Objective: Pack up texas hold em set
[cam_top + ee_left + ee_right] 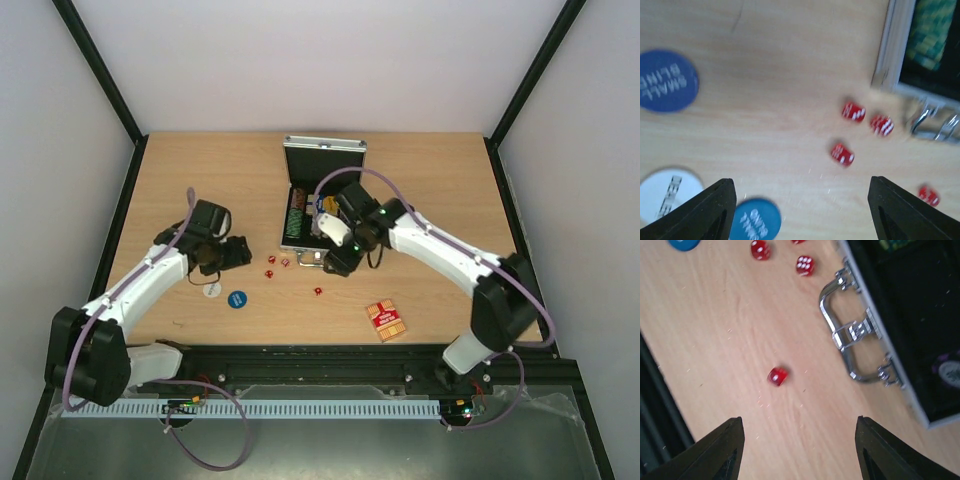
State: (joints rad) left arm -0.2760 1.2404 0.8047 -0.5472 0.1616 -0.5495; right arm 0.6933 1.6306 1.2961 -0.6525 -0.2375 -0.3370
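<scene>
The silver case (322, 196) lies open at the table's middle, lid upright at the back, with rows of chips (294, 215) in its left side. Several red dice (270, 261) lie just left of its handle, one more die (318, 291) nearer me. A white disc (211, 289) and a blue disc (237, 298) lie left of them. The red card deck (386, 320) lies front right. My left gripper (240, 252) is open and empty over the discs (754, 220) and dice (842, 154). My right gripper (335, 262) is open and empty by the handle (850, 335), above the lone die (777, 376).
A third, dark blue disc (666, 80) shows in the left wrist view. A purple chip (950, 371) lies in the case's black interior (920, 315). Black frame posts and white walls enclose the table; a black rail (330, 355) runs along the near edge.
</scene>
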